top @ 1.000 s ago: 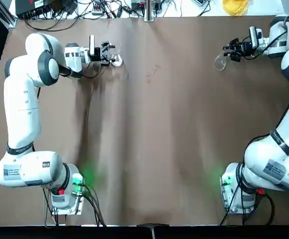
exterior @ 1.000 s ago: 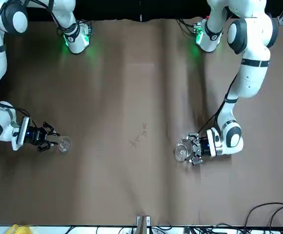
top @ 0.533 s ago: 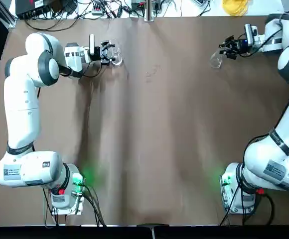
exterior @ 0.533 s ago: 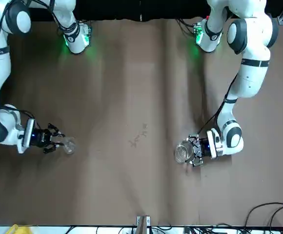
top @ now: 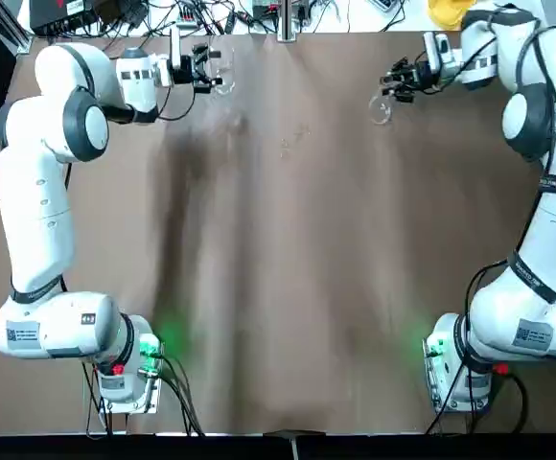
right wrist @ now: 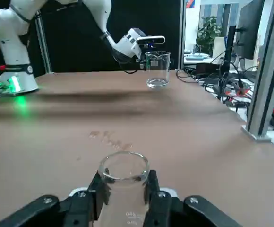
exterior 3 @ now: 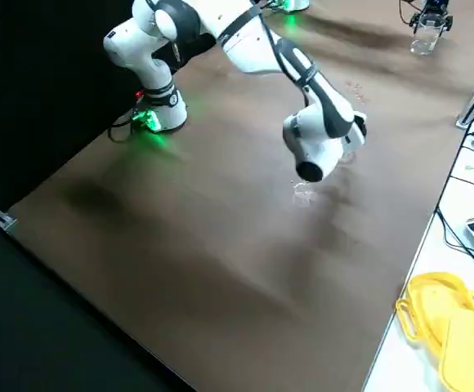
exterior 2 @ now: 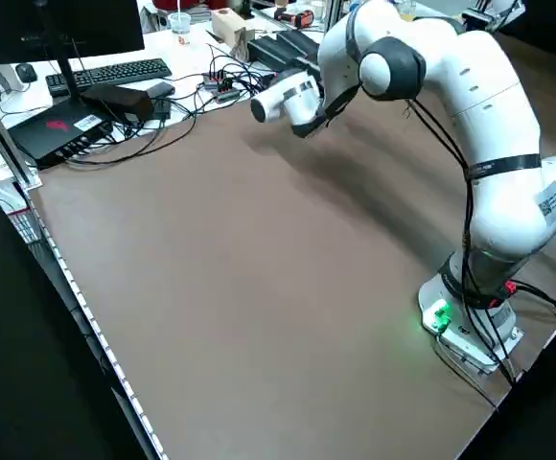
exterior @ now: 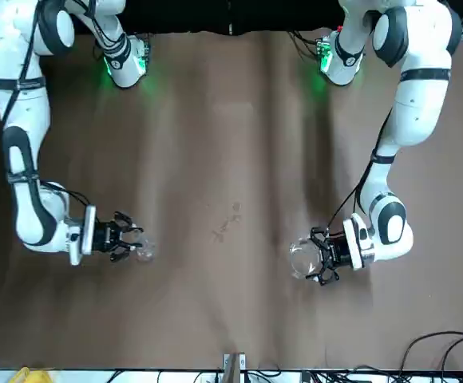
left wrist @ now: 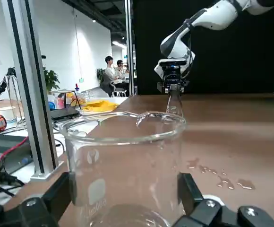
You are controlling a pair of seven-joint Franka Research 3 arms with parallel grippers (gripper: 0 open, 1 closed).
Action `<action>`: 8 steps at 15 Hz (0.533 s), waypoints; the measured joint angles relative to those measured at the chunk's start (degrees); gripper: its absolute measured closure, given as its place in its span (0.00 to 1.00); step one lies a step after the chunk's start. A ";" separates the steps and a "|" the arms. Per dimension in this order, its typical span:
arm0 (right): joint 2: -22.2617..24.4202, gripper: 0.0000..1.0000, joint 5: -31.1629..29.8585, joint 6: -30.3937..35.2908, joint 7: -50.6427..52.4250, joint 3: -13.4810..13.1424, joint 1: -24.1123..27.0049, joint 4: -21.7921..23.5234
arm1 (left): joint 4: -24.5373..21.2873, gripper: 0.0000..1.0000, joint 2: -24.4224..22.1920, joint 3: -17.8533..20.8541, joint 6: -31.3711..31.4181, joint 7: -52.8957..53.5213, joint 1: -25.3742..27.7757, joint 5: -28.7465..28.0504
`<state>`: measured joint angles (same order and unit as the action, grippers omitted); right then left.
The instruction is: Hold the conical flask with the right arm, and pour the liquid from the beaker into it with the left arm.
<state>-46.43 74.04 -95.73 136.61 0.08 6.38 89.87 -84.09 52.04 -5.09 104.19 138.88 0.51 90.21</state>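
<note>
Brown table (top: 288, 287) carries nothing else. Near its far edge, the right gripper (top: 399, 77) clamps the clear glass conical flask (right wrist: 124, 187) upright, neck open, while the left gripper (top: 204, 69) grips the clear glass beaker (left wrist: 125, 161) level, probably to avoid spilling.

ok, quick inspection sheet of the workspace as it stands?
Surface: brown table, small wet spots near the far middle.
Job's things: beaker upright, held off the table; a little liquid at its base. Flask upright in the right end effector.
Clutter: nothing seen on the table.
End effectors: left end effector shut on the beaker, far left; right end effector shut on the flask's neck, far right.
Cables: bundles along the far edge, leads at both bases.
Surroundings: keyboard, yellow object, people seated in the background.
</note>
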 joint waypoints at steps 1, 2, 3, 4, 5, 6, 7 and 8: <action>0.00 0.61 1.92 -0.81 -0.08 0.01 -1.60 0.12 | -0.01 0.04 -1.03 0.11 1.19 -0.87 -0.80 -0.19; 0.08 0.61 6.37 -1.22 -0.13 0.03 -4.80 0.78 | -0.02 0.04 -2.72 0.13 4.21 -3.46 -2.71 -1.52; 0.20 0.61 8.40 -1.99 -0.14 0.04 -6.58 1.32 | -0.02 0.04 -3.32 0.15 5.83 -4.93 -3.64 -2.41; 0.35 0.61 10.64 -3.73 -0.14 0.10 -8.59 1.89 | -0.03 0.04 -3.82 0.14 7.22 -6.29 -4.55 -3.60; 0.52 0.61 12.88 -5.62 -0.14 0.15 -10.77 2.42 | -0.03 0.04 -4.20 0.19 8.56 -7.38 -5.48 -5.03; 0.75 0.61 14.99 -7.32 -0.14 0.23 -13.08 2.97 | -0.03 0.04 -4.55 0.20 10.06 -8.38 -6.43 -6.26; 1.01 0.61 16.73 -8.69 -0.15 0.24 -15.21 3.36 | -0.03 0.04 -4.94 0.22 11.83 -9.47 -7.35 -7.46; 1.33 0.61 18.20 -10.17 -0.16 0.29 -17.16 3.66 | -0.03 0.04 -5.38 0.25 13.23 -10.86 -8.16 -8.50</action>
<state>-45.11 92.24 -105.89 136.45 0.37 -10.78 93.53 -84.11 46.66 -4.85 117.41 128.02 -7.65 81.72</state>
